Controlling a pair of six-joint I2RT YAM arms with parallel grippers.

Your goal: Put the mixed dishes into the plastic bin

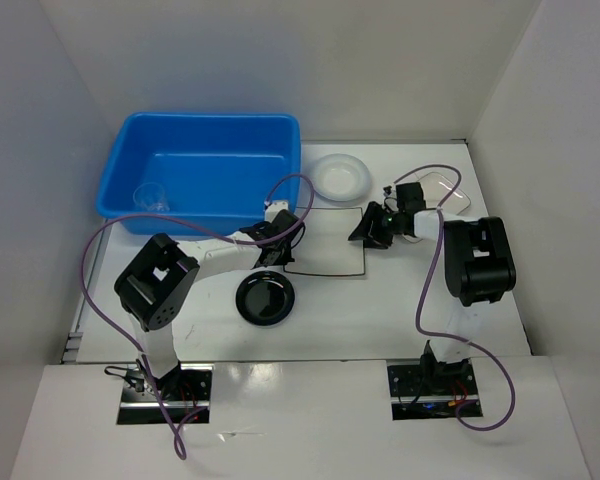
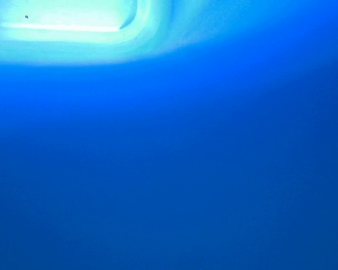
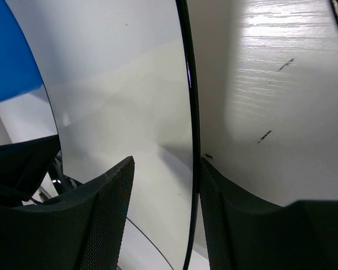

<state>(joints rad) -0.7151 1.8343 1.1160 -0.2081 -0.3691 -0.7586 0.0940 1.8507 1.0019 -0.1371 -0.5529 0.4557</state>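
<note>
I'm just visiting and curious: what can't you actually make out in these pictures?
Left wrist view: all blurred blue, the plastic bin against the lens; no fingers show.
Top view: left gripper too small to tell whether it holds anything.
Top view: right arm covers part of the pale plate.

The plastic bin is open from above, with only the small clear cup in its 7 o'clock corner. Mid-bench, the square white plate blocks the way. The black saucer lies at its 7 o'clock, the white bowl at 12 and the pale plate at 2. There is bare bench at 5.

white table, pale enclosure walls
</note>
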